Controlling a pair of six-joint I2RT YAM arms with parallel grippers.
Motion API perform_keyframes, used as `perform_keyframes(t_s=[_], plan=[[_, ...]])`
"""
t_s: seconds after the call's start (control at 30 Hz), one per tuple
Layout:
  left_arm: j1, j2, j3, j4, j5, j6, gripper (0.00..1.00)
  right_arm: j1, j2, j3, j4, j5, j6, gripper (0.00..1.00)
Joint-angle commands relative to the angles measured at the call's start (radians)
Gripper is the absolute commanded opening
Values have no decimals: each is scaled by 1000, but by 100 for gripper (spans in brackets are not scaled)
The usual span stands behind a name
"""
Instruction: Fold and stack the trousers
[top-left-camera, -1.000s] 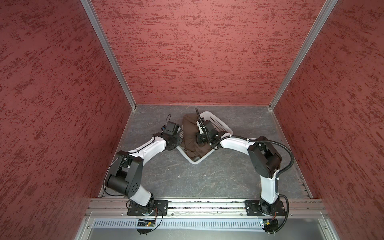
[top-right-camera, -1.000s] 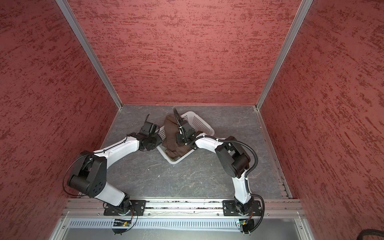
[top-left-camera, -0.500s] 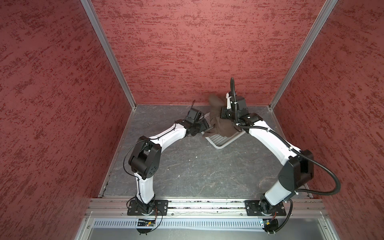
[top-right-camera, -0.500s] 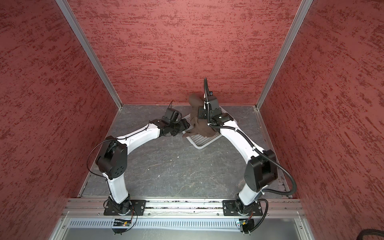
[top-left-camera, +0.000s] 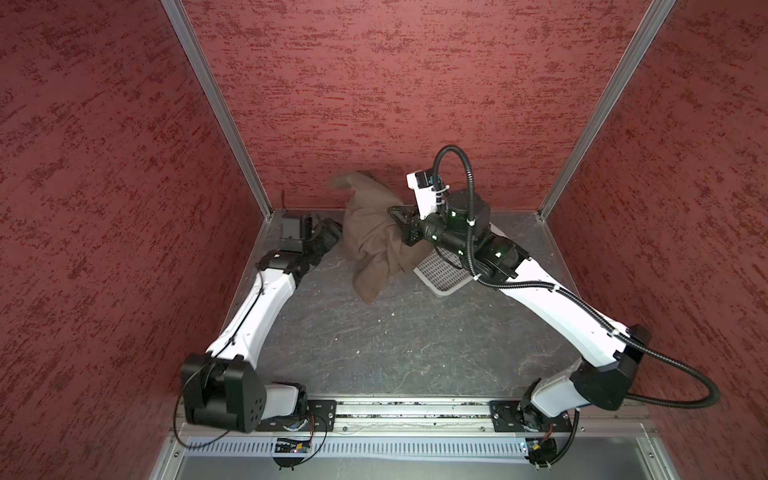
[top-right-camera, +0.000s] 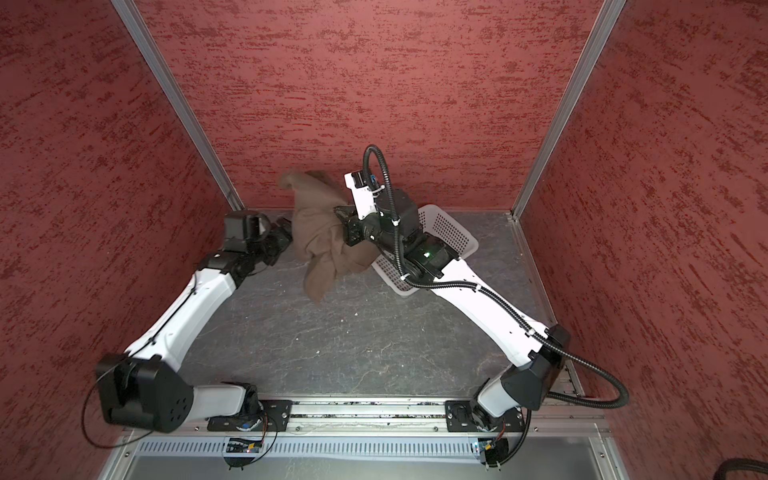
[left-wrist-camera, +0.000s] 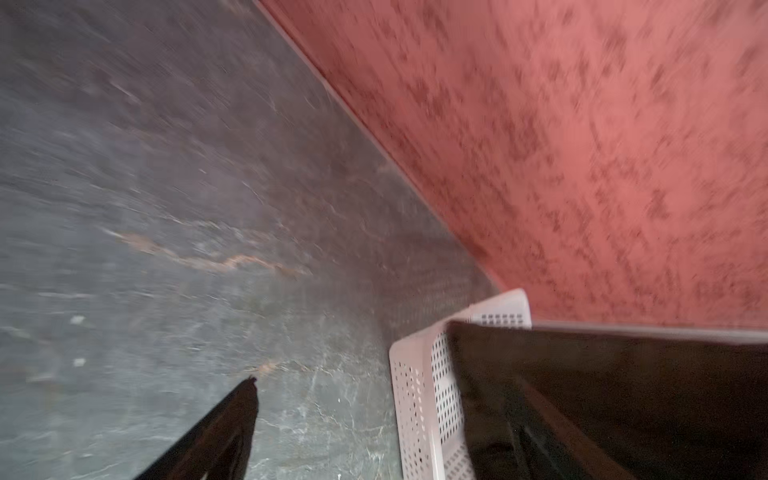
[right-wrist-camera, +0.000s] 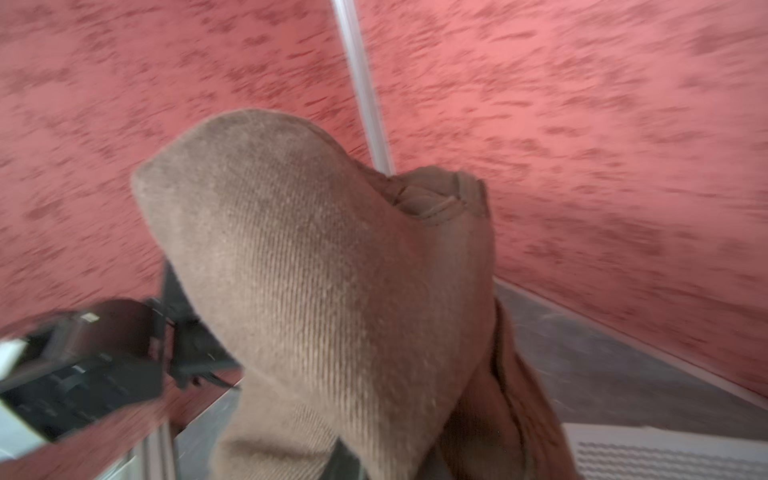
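1. The room is a booth of three red walls (top-left-camera: 395, 83) with a rough, streaked plaster-like texture. Pale metal posts (top-left-camera: 216, 108) run up the two rear corners.
2. The table (top-left-camera: 395, 340) is a flat, dark grey, slate-like slab with pale veins and a few light specks. A metal rail (top-left-camera: 399, 411) along its near edge carries both arm bases.
3. Two white-shelled arms with black joints reach toward the rear wall. The right one trails a black ribbed hose.
4. The trousers (top-left-camera: 374, 232) are a soft, matte brown bundle with a fine diagonal weave that shows in the right wrist view (right-wrist-camera: 324, 291). They hang lifted near the rear wall, left of centre in both top views. One blurred end sticks up, and a crumpled tail droops toward the table. I cannot tell whether the tail touches it.
5. The white basket (top-right-camera: 453, 232) is rectangular perforated plastic. It sits on the table under the right wrist, just beside the hanging cloth.
6. The right gripper (top-left-camera: 401, 226) is pinched on the trousers at mid-bundle, and the cloth drapes from it.
7. The left gripper (top-left-camera: 330, 232) hovers just left of the cloth. Its black fingers (left-wrist-camera: 224, 436) are spread wide with table, part of the basket and the cloth's edge in view between them, holding nothing.
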Motion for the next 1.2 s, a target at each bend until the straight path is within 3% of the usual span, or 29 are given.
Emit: perform_keyframes(t_s=[0.0, 0.1, 0.13, 0.2, 0.4, 0.5, 0.77, 0.9, 1.07, 1.17], plan=[[60, -176, -80, -140, -111, -8, 95, 0, 77, -37, 104, -44, -21, 27], [127, -296, -138, -161, -137, 2, 97, -1, 154, -48, -13, 74, -50, 58], [146, -312, -140, -168, -135, 7, 96, 0, 170, -59, -41, 124, -50, 63], [168, -318, -125, -195, -131, 10, 96, 0, 187, -105, -92, 237, -55, 99], [169, -244, -178, -99, -34, -44, 94, 0, 165, -264, -158, 414, -62, 99], [155, -141, -203, -39, 34, -91, 91, -1, 132, -325, -177, 498, -40, 99], [60, 75, -181, -13, 56, -110, 91, -48, 203, -357, -270, 644, 33, 99], [58, 134, -160, -1, 101, -107, 90, -81, 247, -358, -270, 587, 73, 98], [55, 111, -172, 11, 80, -99, 90, -126, 311, -304, -259, 450, 83, 87], [65, 98, -181, 12, 70, -95, 91, -154, 347, -255, -274, 426, 96, 68]])
